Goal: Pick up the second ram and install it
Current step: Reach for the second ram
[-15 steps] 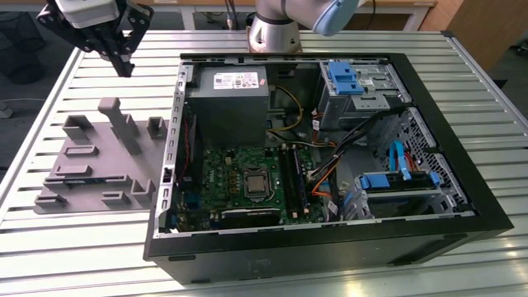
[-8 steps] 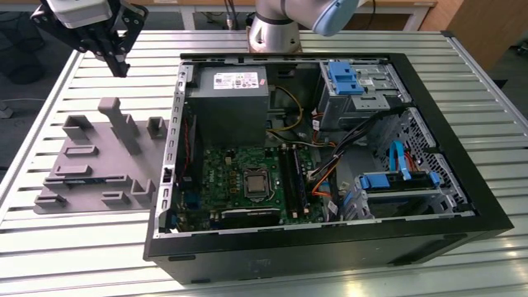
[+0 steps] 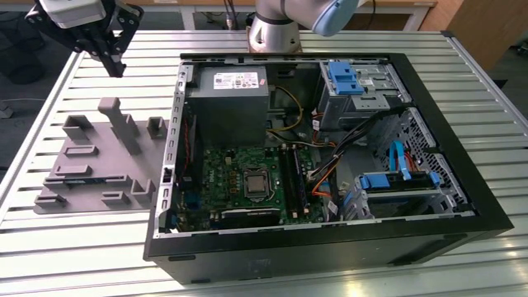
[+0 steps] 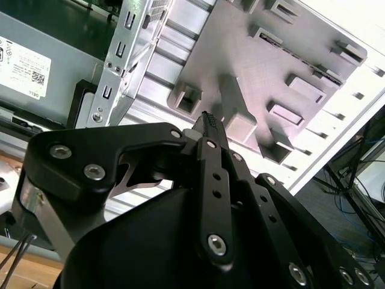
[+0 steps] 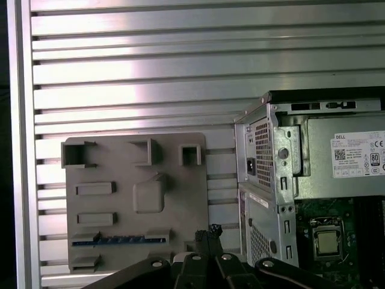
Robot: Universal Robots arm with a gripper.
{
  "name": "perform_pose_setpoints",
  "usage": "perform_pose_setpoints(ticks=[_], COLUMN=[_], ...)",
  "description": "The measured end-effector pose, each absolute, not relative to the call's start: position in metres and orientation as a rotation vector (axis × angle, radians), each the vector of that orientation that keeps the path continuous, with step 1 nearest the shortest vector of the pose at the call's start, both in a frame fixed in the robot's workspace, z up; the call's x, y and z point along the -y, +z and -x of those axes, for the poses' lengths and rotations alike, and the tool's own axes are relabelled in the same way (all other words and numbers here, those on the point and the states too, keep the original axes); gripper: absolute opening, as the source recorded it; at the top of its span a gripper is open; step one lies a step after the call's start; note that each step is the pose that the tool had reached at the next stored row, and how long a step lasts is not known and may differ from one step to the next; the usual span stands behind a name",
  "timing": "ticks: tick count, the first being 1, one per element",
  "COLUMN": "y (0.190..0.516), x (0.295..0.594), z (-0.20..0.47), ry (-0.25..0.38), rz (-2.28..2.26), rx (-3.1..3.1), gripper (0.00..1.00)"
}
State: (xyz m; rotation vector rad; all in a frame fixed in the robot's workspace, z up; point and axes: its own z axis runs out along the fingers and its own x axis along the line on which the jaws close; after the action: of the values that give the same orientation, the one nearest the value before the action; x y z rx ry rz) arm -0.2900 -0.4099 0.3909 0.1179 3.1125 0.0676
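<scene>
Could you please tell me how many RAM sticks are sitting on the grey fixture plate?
1. The second ram sits in a long slot near one edge of the grey fixture plate. Its raised blocks seem too small to hide another.

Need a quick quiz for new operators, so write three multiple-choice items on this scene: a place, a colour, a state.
1. Where is the second ram? A. In the grey fixture B. In a motherboard slot C. On the power supply
2. What colour are the drive brackets in the computer case? A. Red B. Blue C. Yellow
3. How is the gripper? A. Shut on the ram B. Open wide C. Shut, holding nothing
Answers: 1 A, its blue strip sits in the fixture's slot; 2 B, they are plainly blue; 3 C, the fingertips meet with nothing between them.
</scene>
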Motion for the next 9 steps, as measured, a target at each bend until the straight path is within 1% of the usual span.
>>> perform_pose_setpoints(ticks=[9], y=[0.3909], x=[0.4099], z=[0.2926], ry=[0.068], rz=[-0.118], rx=[-3.113], gripper=[0.11])
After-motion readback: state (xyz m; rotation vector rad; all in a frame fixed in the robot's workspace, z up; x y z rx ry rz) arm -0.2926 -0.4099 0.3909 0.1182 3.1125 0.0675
